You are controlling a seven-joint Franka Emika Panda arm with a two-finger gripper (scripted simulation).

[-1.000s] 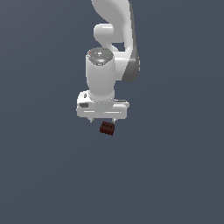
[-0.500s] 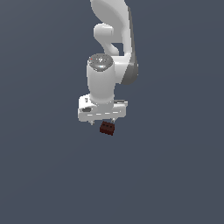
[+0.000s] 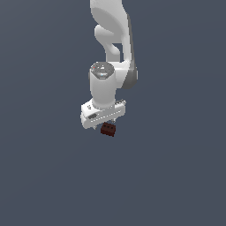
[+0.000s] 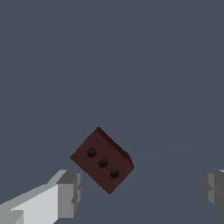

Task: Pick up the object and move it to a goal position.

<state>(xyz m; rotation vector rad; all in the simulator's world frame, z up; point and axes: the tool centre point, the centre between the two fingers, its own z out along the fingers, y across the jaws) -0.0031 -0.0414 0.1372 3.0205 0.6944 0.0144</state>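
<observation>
**Q:** Where was the block at that moment, and what was your gripper doing?

**A:** The small dark red-brown studded brick (image 4: 103, 161) lay directly below my white two-fingered gripper (image 3: 108, 126), on the plain grey-blue floor (image 3: 48, 176) as far as I could judge. In the wrist view my fingers (image 4: 70, 192) stood wide apart, one on each side of the brick, neither touching it. So I was spread open and holding nothing. The brick sat turned at an angle to the line between my fingers, its three dark studs running diagonally.

**Q:** What did the step call for, then?

**A:** I judged I was lining up for the grasp. To do it well, I would have turned my wrist until my pads faced two flat, parallel sides, not corners. Then I would have centred over the studs, gone straight down, and closed evenly, so the brick neither twisted nor slid away. No goal marker showed in either view.
</observation>
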